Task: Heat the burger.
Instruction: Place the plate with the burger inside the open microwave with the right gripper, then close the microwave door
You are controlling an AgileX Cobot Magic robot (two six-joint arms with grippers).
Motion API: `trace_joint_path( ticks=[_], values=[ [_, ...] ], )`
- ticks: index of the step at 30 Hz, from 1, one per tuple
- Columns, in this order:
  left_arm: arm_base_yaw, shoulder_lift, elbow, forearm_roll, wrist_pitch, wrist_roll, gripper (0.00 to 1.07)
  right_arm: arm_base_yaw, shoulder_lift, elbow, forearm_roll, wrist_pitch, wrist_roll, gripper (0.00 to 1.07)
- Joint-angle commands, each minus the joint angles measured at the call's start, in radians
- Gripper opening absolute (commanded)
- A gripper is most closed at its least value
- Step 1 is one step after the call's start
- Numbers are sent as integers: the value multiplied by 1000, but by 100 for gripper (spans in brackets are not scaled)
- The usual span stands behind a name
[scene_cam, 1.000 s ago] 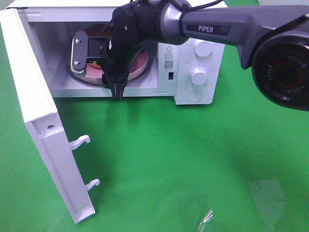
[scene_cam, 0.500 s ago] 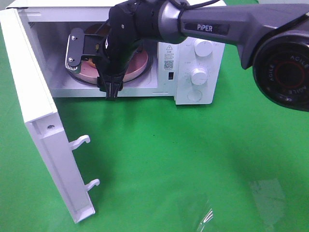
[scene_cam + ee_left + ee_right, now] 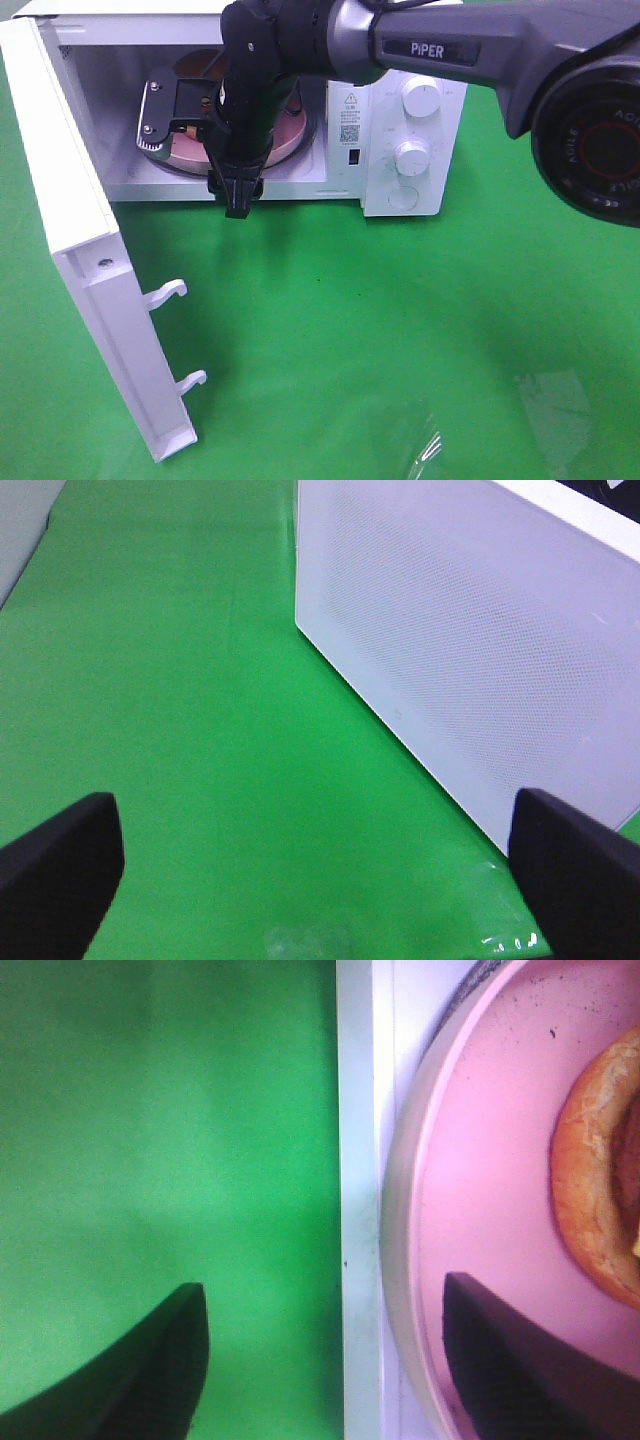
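Observation:
The burger (image 3: 600, 1190) shows only as a golden-brown bun edge in the right wrist view, lying on the round pink plate (image 3: 490, 1160). The plate (image 3: 292, 135) sits inside the open white microwave (image 3: 400, 130). In the exterior view my right arm hides the burger. My right gripper (image 3: 325, 1360) is open at the oven's front sill, one finger over the green cloth and the other over the plate's rim, gripping nothing. My left gripper (image 3: 320, 880) is wide open and empty over the cloth, facing the outer face of the door (image 3: 470, 630).
The microwave door (image 3: 90, 260) swings out to the left, with two latch hooks (image 3: 170, 292) sticking out. Two control knobs (image 3: 412, 157) sit on the right panel. A patch of clear film (image 3: 430, 445) lies on the green cloth near the front.
The right gripper's jaws have spread apart off the plate's rim. Its wrist has shifted slightly at the oven mouth. The plate stays on the turntable.

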Motion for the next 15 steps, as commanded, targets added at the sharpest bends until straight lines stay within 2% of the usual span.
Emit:
trace_joint_path(
  ticks=[1,5,9,12,14,15],
  values=[
    [0,-14,3,0,-11,-4,96,9,-32,13,-8,-6,10,66],
    [0,-14,3,0,-11,-4,96,10,-80,95,-20,-59,10,69],
    [0,-14,3,0,-11,-4,96,10,-161,223,-41,-141,10,73],
    [0,-14,3,0,-11,-4,96,10,-176,248,-44,-159,10,73],
    [0,-14,3,0,-11,-4,96,10,-229,341,-44,-206,10,75],
    [0,-14,3,0,-11,-4,96,10,-229,341,-44,-206,10,75]
  ],
)
